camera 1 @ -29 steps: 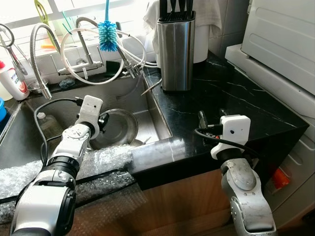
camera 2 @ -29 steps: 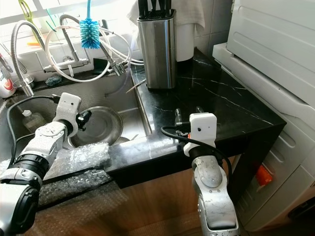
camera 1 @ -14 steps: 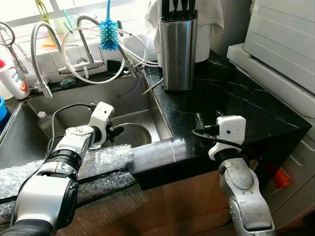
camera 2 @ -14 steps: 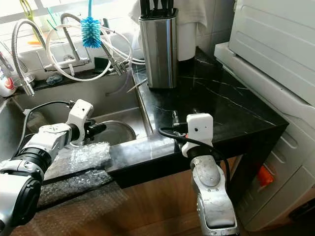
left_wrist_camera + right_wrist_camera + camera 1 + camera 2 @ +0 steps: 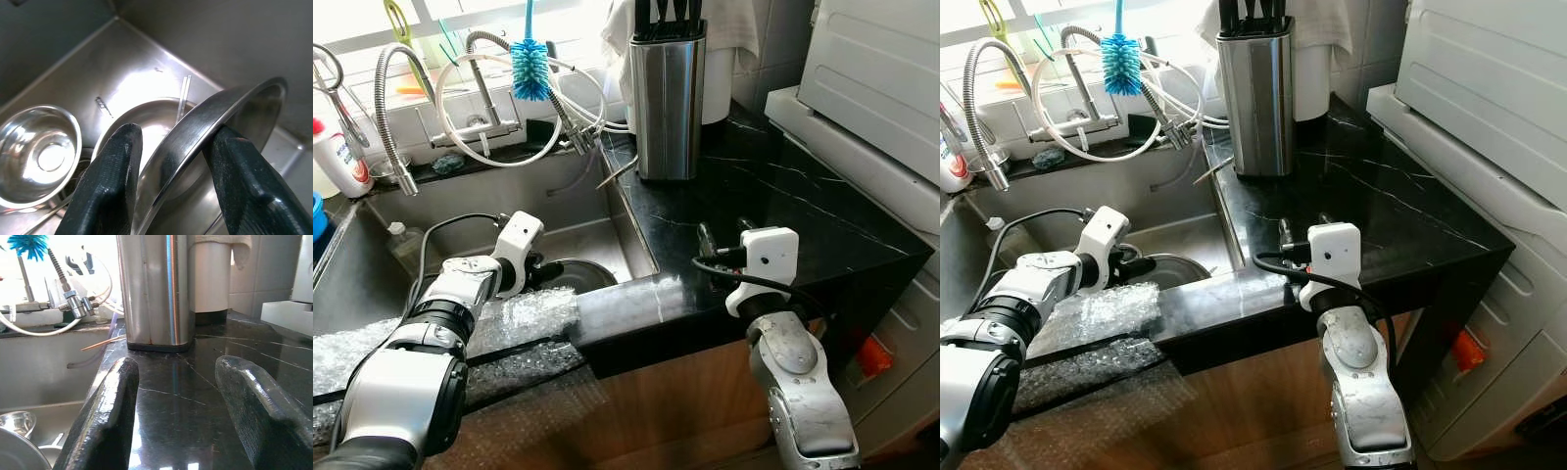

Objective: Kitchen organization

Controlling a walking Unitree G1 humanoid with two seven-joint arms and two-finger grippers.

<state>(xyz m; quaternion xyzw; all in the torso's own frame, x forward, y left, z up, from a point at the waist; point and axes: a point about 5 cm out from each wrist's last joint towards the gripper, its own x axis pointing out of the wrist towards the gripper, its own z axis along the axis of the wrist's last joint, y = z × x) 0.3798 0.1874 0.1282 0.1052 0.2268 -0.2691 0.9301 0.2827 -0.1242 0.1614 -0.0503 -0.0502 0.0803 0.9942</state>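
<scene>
Shiny steel bowl [image 5: 215,127] tilted, rim in left gripper [image 5: 171,147]

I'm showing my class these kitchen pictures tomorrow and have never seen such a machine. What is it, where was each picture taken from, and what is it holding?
It is a humanoid robot with two silver arms ending in black two-fingered grippers. Two pictures come from cameras in its head, looking down; the other two come from a camera on each wrist. The left gripper reaches into the sink and has a shiny steel bowl's rim between its fingers; a smaller steel bowl lies below. The right gripper hovers open above the black counter, holding nothing, facing a steel knife block. Taps and a blue bottle brush stand behind the sink.
</scene>
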